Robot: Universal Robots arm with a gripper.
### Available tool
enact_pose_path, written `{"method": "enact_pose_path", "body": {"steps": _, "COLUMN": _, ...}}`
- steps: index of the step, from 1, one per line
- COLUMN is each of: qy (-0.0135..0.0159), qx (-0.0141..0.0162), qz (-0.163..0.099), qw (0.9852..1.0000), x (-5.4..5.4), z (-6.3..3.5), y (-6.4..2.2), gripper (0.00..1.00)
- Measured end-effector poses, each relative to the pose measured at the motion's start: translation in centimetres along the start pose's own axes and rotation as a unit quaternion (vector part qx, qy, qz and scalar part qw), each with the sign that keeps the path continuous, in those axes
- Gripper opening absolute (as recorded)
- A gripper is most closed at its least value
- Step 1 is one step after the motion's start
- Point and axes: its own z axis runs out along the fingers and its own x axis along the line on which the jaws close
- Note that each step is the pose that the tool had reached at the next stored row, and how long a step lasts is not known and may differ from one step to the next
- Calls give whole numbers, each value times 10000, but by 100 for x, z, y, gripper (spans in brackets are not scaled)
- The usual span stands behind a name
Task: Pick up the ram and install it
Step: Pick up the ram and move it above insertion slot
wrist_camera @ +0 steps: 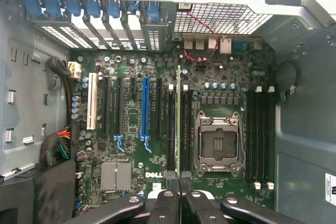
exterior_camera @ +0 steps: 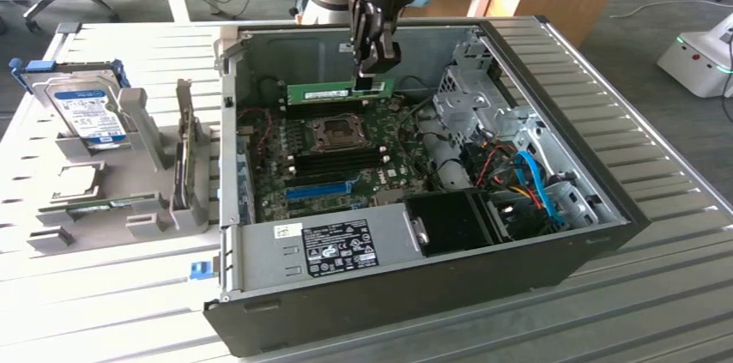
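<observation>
My gripper (exterior_camera: 369,76) is shut on the ram (exterior_camera: 326,91), a long thin green stick held level over the far part of the motherboard (exterior_camera: 332,153) inside the open computer case (exterior_camera: 401,294). In the wrist view the ram (wrist_camera: 179,119) shows edge-on as a thin green line. It hangs from my gripper (wrist_camera: 179,178) over the dark memory slots (wrist_camera: 171,129) beside the empty CPU socket (wrist_camera: 218,142). Whether it touches a slot cannot be told.
A long blue slot (wrist_camera: 145,108) and a white slot (wrist_camera: 92,100) lie further along the board. A drive cage and blue cables (exterior_camera: 533,178) fill the case's right side in the exterior view. A grey rack (exterior_camera: 143,123) with a hard drive (exterior_camera: 86,110) stands to the exterior view's left.
</observation>
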Motion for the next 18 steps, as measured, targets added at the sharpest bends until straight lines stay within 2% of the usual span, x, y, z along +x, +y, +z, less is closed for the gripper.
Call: {"method": "enact_pose_path", "body": {"steps": 18, "qy": 0, "qx": 0, "qz": 0, "qw": 10000, "x": -58, "z": 18, "y": -1, "gripper": 12}}
